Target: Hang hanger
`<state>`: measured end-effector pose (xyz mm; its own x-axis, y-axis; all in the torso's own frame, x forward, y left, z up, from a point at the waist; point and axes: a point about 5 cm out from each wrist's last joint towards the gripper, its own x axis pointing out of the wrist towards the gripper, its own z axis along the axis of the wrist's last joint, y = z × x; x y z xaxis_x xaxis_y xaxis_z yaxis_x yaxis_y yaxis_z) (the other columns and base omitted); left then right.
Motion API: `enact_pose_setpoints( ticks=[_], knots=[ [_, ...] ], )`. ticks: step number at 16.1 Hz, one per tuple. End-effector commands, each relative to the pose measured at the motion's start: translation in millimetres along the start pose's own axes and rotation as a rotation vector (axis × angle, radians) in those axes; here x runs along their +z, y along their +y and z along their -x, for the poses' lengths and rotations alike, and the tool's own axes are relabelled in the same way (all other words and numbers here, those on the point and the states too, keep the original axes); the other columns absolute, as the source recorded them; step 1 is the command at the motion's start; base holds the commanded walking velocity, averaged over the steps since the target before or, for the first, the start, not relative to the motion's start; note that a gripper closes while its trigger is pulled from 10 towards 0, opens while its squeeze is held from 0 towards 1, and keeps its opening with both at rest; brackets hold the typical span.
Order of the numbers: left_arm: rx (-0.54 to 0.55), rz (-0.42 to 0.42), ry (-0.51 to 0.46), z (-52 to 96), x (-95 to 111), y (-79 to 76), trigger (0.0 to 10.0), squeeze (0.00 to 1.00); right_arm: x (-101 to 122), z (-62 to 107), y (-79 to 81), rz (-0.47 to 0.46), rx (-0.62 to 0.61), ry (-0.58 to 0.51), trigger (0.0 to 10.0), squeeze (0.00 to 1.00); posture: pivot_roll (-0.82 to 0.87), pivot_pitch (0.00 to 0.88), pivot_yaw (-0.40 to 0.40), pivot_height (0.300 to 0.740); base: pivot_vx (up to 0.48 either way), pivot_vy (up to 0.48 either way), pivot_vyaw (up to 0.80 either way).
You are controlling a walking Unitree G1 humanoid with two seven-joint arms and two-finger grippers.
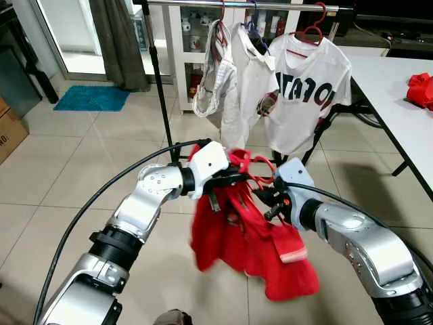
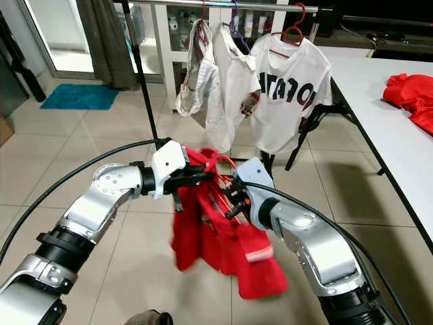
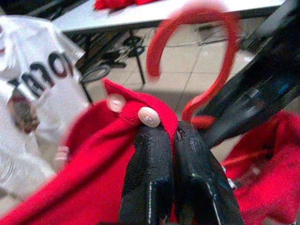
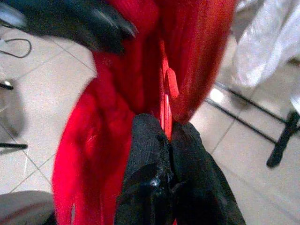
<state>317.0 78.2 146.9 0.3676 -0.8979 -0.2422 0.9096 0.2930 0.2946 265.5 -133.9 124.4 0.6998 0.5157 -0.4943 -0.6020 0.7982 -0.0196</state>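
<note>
Left gripper (image 1: 233, 177) has its jaws clamped together on the buttoned collar of the red shirt (image 1: 250, 247), just beside the base of the red hanger (image 3: 206, 61) hook; in the left wrist view the hook rises straight out past the fingertips, open side curling back over toward the white clothes. Right gripper (image 1: 265, 198) sits just at 4 o'clock of the left, jaws pinched on a red strip of the hanger. Shirt hangs between and below both arms, long axis near vertical, hem at 6 o'clock, off the floor. Key relation, my read: rail (image 1: 243, 5) is well apart at 12 o'clock, above and beyond both grippers, running 9 to 3, so hook has to go up and forward, then over the bar. Right arm holds the hanger and looks like the one to steer the hook; left only holds the shirt's collar. Free rail looks to be at 11 o'clock, left of the three white garments. Writing: white T-shirt (image 1: 308, 95) on a red hanger at 1 o'clock has dark block letters, reads roughly "ATAO", looks mirrored, not sure. Cardboard box (image 1: 10, 132) at 9 o'clock has print, too small to read. More red cloth (image 1: 421, 89) on the table (image 1: 399, 115) at 2 o'clock
</note>
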Motion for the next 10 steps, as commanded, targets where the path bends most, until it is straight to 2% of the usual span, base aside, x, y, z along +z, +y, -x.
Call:
enact_pose_setpoints(
  ticks=[1, 2, 4, 6, 7, 8, 10],
  knots=[
    [-0.016, -0.035, -0.04, 1.4, 11.5, -0.5, 0.0, 0.0, 0.3, 0.7, -8.5, -0.033, -0.053, 0.009, 10.0, 0.0, -0.09, 0.0, 0.027, 0.74, 0.0, 0.0, 0.0],
    [-0.003, -0.042, -0.056, 3.3, 14.0, -0.4, 0.0, 0.0, -0.7, 0.0, -12.7, -0.065, -0.081, 0.007, 10.0, 0.0, -0.08, 0.0, 0.026, 0.74, 0.0, 0.0, 0.0],
    [0.116, -0.064, -0.144, 10.4, 28.3, 12.3, 0.0, 0.0, -9.0, -1.1, -28.0, -0.164, -0.167, 0.024, 10.0, 0.0, -0.08, 0.0, 0.024, 0.74, 0.0, 0.0, 0.0],
    [0.167, -0.077, -0.185, 17.6, 38.0, 20.7, 0.0, 0.0, -18.0, -0.3, -36.7, -0.198, -0.208, 0.049, 10.0, 0.0, -0.08, 0.0, 0.021, 0.74, 0.0, 0.0, 0.0],
    [0.158, -0.083, -0.175, 20.0, 38.1, 21.1, 0.0, 0.0, -19.6, 0.6, -39.4, -0.199, -0.222, 0.053, 10.0, 0.0, -0.08, 0.0, 0.02, 0.74, 0.0, 0.0, 0.0],
    [0.125, -0.104, -0.128, 23.3, 33.7, 18.9, 0.0, 0.0, -19.0, 2.2, -43.7, -0.208, -0.24, 0.043, 10.0, 0.0, -0.07, 0.0, 0.02, 0.74, 0.0, 0.0, 0.0],
    [0.045, -0.164, 0.054, 25.6, 7.2, 8.1, 0.0, 0.0, 0.9, 9.2, -58.1, -0.21, -0.285, -0.082, 10.0, 0.0, -0.08, 0.0, 0.025, 0.74, 0.0, 0.0, 0.0]
  ],
)
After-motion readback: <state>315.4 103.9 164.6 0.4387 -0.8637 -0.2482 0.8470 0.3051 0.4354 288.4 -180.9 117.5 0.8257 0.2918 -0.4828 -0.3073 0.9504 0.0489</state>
